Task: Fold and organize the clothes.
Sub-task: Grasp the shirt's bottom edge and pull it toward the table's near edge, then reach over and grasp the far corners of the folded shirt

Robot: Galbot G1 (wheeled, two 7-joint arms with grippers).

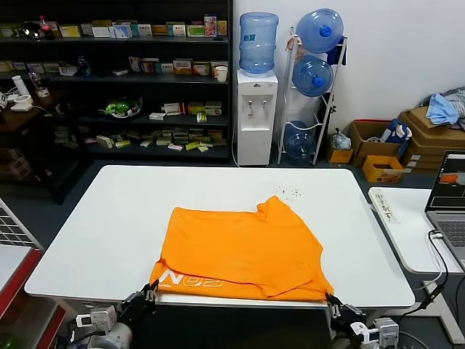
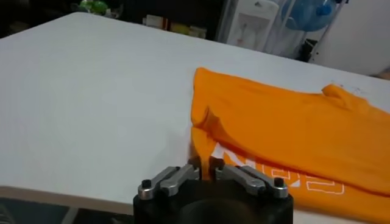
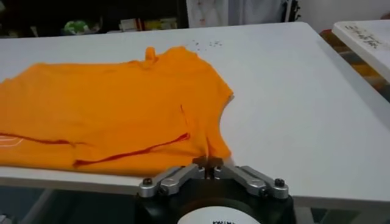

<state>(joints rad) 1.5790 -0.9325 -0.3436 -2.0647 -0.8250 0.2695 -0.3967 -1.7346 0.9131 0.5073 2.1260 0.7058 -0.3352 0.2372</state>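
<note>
White, smooth, round-cornered table [image 1: 109, 218] fills the foreground; behind it stand dark shelving with small boxed goods, a white water dispenser [image 1: 257, 109] topped by a blue bottle, and a wire rack of blue water bottles [image 1: 314, 80].

Left gripper [image 1: 147, 292]: dark metal, at the table's near edge by the left front corner of the garment. In the left wrist view its fingers [image 2: 194, 167] are drawn together, tips nearly meeting at the fabric edge; whether they pinch cloth cannot be told.

Orange T-shirt [image 1: 243, 251]: soft matte fabric, short-sleeved, lying flat on the near half of the table, roughly centred, its front hem at the table's near edge. It is folded over itself into a rough rectangle, with one sleeve raised in a small peak at the far side. White printed lettering [image 1: 190, 281] shows on the lower layer along the near left edge. Shallow creases and a seam line run across the upper layer.

Right gripper [image 1: 336, 307]: matching dark metal, at the near edge by the right front corner of the T-shirt. Its fingers [image 3: 198, 165] are closed together with a tuck of orange cloth caught at the tips.

Far right: a white side table with an open laptop [image 1: 449, 200], and cardboard boxes on the floor.
</note>
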